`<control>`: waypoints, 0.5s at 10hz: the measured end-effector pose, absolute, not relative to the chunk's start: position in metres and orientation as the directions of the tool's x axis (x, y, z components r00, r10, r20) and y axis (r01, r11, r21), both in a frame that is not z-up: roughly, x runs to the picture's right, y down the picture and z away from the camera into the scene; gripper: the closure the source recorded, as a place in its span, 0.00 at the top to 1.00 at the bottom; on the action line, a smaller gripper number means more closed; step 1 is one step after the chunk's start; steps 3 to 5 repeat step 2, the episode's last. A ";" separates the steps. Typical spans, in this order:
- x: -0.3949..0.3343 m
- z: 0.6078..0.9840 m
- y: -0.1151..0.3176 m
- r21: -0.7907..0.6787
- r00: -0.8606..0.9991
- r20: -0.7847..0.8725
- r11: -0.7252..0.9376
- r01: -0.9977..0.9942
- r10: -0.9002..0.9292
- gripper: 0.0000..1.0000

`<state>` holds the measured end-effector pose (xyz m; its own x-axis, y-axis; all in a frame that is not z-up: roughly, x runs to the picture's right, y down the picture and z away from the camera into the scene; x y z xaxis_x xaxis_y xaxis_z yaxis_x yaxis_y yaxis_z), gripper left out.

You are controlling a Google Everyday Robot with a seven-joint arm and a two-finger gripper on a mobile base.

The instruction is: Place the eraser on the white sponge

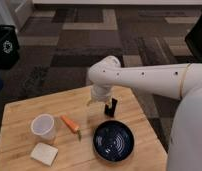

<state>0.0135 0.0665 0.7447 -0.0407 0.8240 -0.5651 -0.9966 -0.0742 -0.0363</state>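
Fingers (96, 101) hang just left of eraser (111, 107).

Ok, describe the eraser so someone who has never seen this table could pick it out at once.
On the wooden table, look just behind the dark bowl, right below the robot's gripper, which hangs beside it. The eraser is the small black block standing upright there. It is far smaller than the bowl, dark and blocky unlike the orange carrot piece, translucent cup and flat white sponge.
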 end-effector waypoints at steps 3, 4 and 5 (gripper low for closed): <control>0.012 0.745 0.067 -0.038 -0.038 -0.567 -0.072 -0.997 0.823 0.65; 0.012 0.745 0.067 -0.038 -0.038 -0.567 -0.072 -0.997 0.823 0.65; 0.012 0.745 0.067 -0.038 -0.038 -0.567 -0.072 -0.997 0.823 0.65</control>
